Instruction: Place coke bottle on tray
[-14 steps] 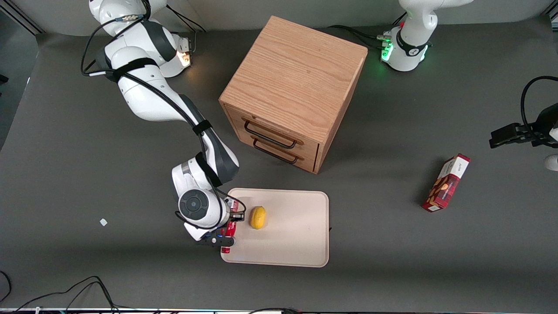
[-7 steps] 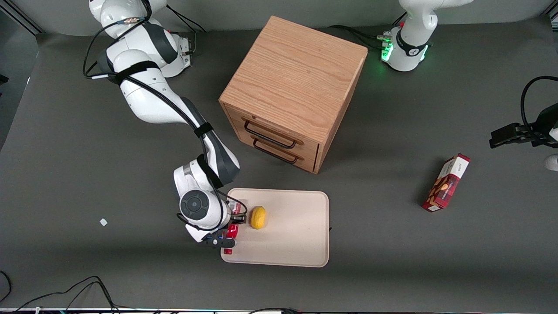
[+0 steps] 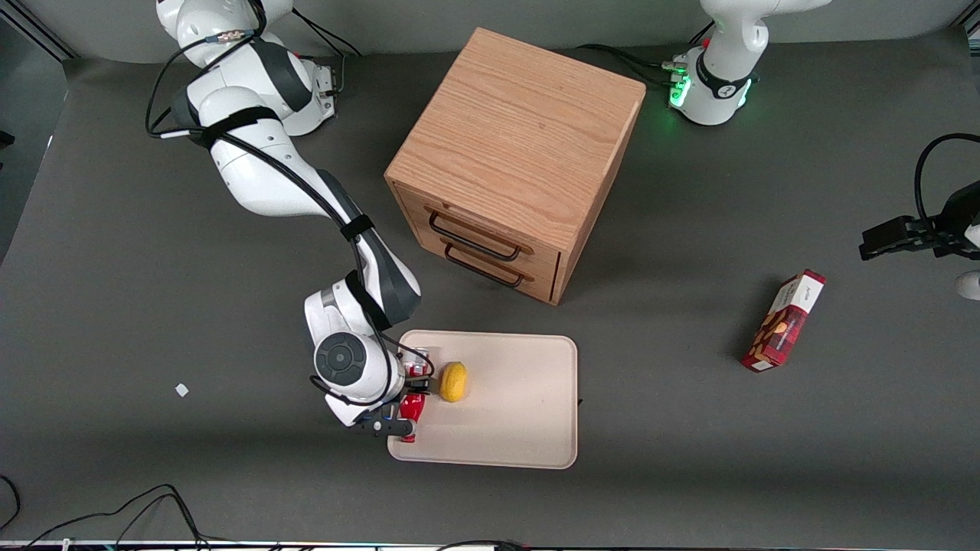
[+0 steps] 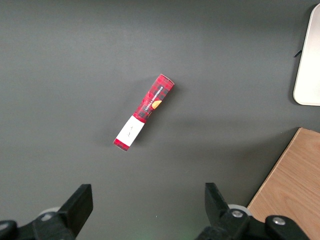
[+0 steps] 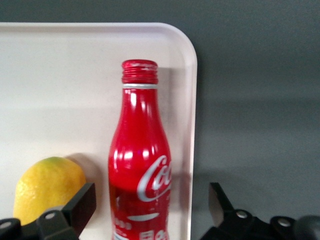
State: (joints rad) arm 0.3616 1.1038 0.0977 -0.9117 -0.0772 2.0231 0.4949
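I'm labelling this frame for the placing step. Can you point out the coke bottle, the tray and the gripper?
coke bottle (image 5: 140, 165): right wrist view, red body.
tray (image 3: 521, 413): front view, bare floor.
gripper (image 5: 150, 205): right wrist view, midway between its open fingers, astride the bottle.

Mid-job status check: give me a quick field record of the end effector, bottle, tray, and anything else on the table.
end effector: at the tray's working-arm end, fingers open, either side of the coke bottle
coke bottle: on the tray near its rim; whether upright or lying, cannot tell
tray: on the table, in front of the drawer cabinet
lemon: on the tray, beside the bottle
drawer cabinet: both drawers shut
snack box: on the table toward the parked arm's end
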